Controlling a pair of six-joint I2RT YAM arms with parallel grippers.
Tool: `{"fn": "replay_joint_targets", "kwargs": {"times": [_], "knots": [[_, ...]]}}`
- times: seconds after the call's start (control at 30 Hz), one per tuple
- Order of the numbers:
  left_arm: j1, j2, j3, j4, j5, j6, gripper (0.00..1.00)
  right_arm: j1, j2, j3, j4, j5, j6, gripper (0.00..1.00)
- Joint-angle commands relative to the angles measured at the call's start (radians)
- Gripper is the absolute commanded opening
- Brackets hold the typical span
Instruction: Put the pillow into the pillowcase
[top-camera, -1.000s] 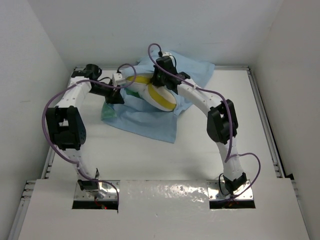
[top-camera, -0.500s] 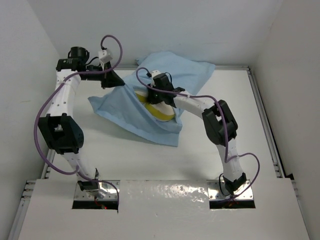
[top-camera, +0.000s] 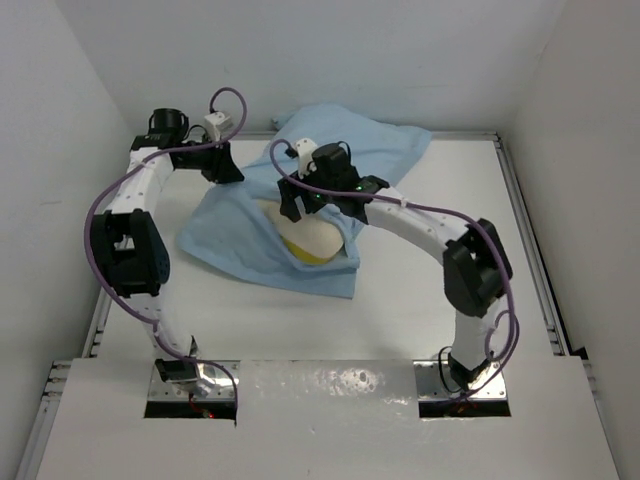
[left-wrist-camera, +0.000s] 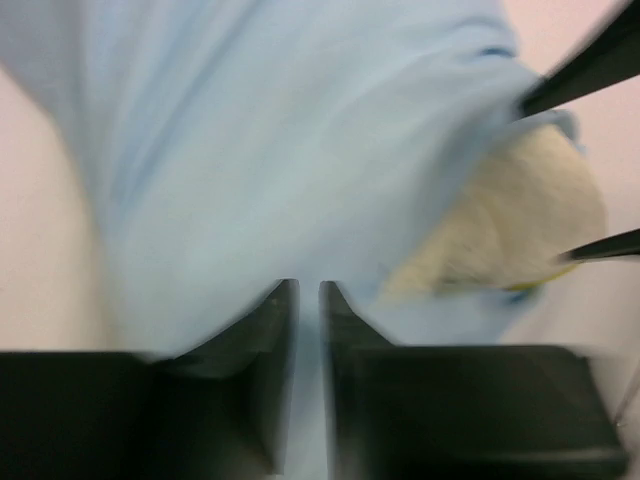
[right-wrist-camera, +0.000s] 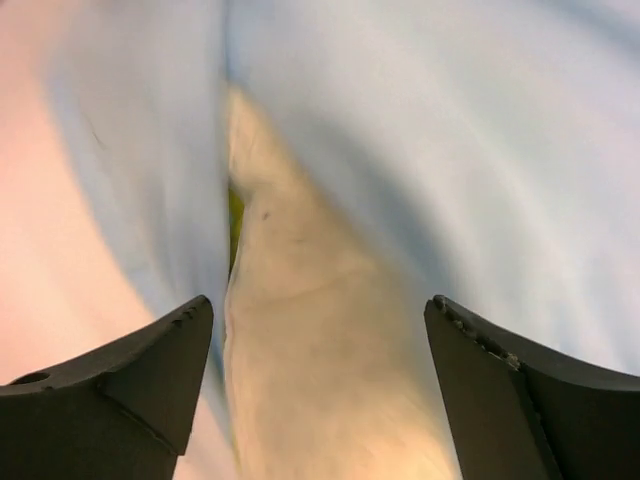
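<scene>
The light blue pillowcase (top-camera: 260, 250) lies spread at the back middle of the table. The cream pillow (top-camera: 305, 232) pokes out of its near side, showing a bit of yellow edge. My left gripper (top-camera: 225, 170) is at the case's upper left edge. In the left wrist view its tips (left-wrist-camera: 308, 285) stand a narrow gap apart, with blue pillowcase (left-wrist-camera: 280, 130) showing through and the pillow (left-wrist-camera: 520, 220) to the right. My right gripper (top-camera: 298, 205) hovers over the pillow's exposed end. Its jaws (right-wrist-camera: 320, 305) are wide open above the pillow (right-wrist-camera: 320, 380), with pillowcase (right-wrist-camera: 450, 150) on both sides.
The white table (top-camera: 430, 290) is bounded by white walls and a metal rail (top-camera: 530, 260) along its right side. Purple cables loop off both arms. Bare tabletop lies to the right of the pillowcase and in front of it.
The left gripper has risen a little near the cloth edge, and its jaws have parted slightly. The right gripper has opened wide above the pillow. The case covers more pillow.
</scene>
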Motion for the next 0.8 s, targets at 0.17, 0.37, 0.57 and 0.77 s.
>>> {"fn": "replay_joint_targets", "kwargs": {"times": [0.17, 0.37, 0.57, 0.77], "knots": [[0.023, -0.041, 0.207, -0.25, 0.003, 0.212, 0.61, -0.003, -0.147, -0.054, -0.096, 0.21, 0.165, 0.0], [-0.181, -0.165, -0.002, -0.514, -0.335, 0.518, 0.45, -0.005, -0.243, -0.207, -0.096, 0.216, 0.318, 0.67], [-0.302, -0.2, -0.235, -0.445, -0.434, 0.599, 0.81, -0.005, -0.349, -0.397, -0.007, 0.228, 0.508, 0.76], [-0.365, -0.19, -0.367, -0.163, -0.534, 0.528, 1.0, -0.005, -0.32, -0.491, 0.06, 0.184, 0.666, 0.65]]}}
